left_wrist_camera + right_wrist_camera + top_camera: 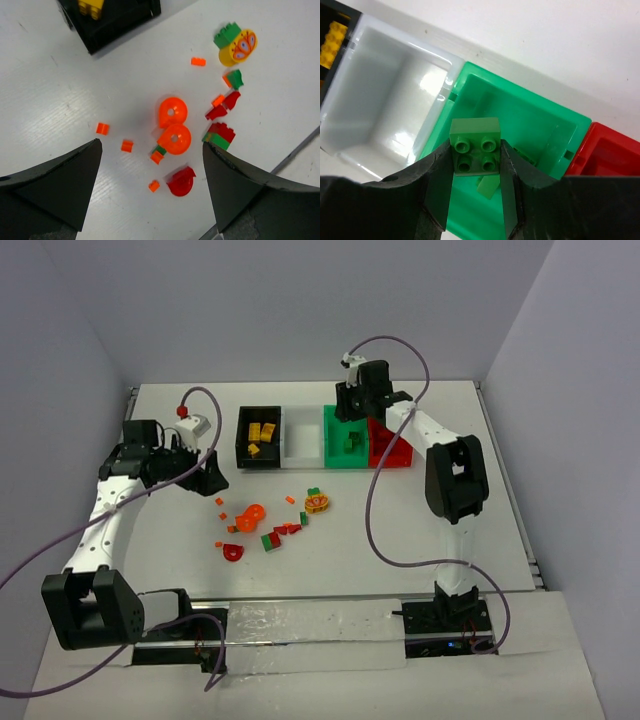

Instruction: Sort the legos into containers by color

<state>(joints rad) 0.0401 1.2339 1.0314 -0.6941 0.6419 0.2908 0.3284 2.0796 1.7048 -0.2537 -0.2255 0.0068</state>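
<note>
From above, the matte white counter (450,540) carries four smooth, open-top plastic bins in a row, walls touching: black bin (243,450), white bin (303,437), green bin (335,455) and red bin (395,455). Blocky yellow bricks (262,432) lie in the black one. The loose legos (270,525) are scattered on the counter in front of the bins. The left arm sits left of the black bin, and the right arm reaches over the green one.

In the left wrist view, the left jaws are spread wide and hold nothing, with the scatter showing between them. There are two glossy orange round pieces (172,111) with centre holes, a red round piece (181,182), a yellow round piece (238,47) (its face is printed) touching a studded green brick (227,35), a red-on-green brick (219,136), and tiny orange bricks (102,128).

In the right wrist view, the right jaws are clamped on a green square brick (475,146), its four studs facing the camera, held over the green bin's hollow. A small green piece (487,186) lies inside below it. The glossy white bin sits just beside it.
</note>
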